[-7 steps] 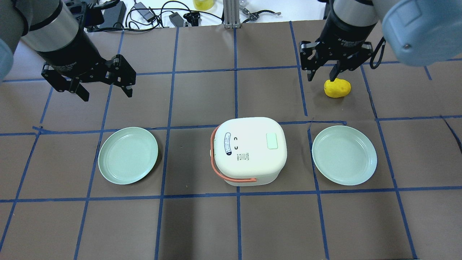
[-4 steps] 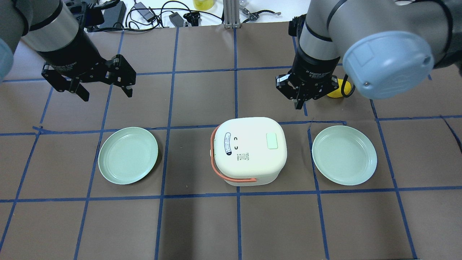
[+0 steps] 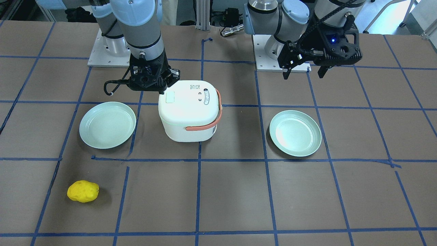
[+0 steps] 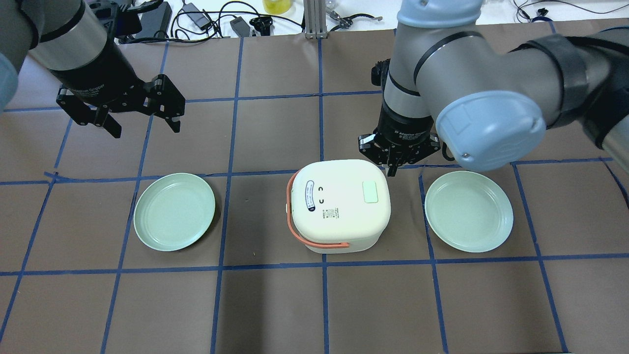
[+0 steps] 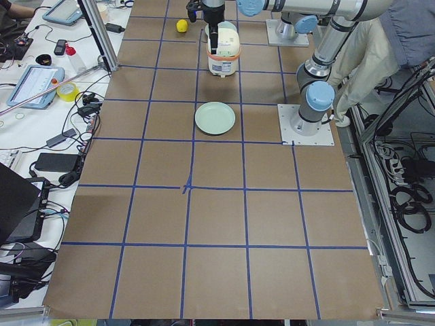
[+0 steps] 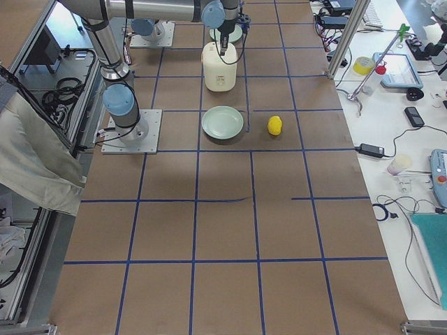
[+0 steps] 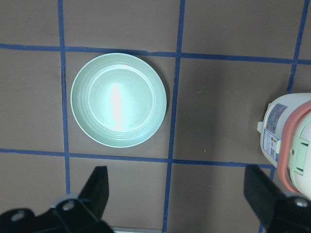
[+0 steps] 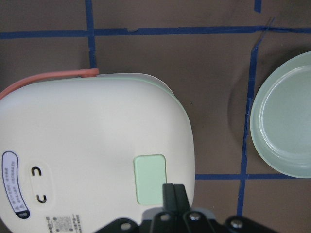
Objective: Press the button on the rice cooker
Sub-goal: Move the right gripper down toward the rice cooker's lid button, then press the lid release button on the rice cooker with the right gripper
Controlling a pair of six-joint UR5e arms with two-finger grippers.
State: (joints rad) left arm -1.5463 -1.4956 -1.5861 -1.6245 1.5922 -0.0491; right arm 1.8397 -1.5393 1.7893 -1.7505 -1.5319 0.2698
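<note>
Aiming press | right end effector (image 4: 391,170) pinched narrow, at far-right corner of rice cooker (image 4: 339,204), midway between bench side edges | centre tips over green button (image 4: 369,191), push straight down | left end effector (image 4: 146,131) wide, idle

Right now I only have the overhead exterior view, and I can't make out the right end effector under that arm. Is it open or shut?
Observer: Shut. The right wrist view shows the right end effector fully closed.
Operator: Is it lined up with the button?
Observer: Nearly. In that view it sits at the right edge of the green button, not over its middle.
Operator: Is anything hidden behind that arm?
Observer: Yes, a yellow lump, lying apart from the plate in the front-facing view.
</note>
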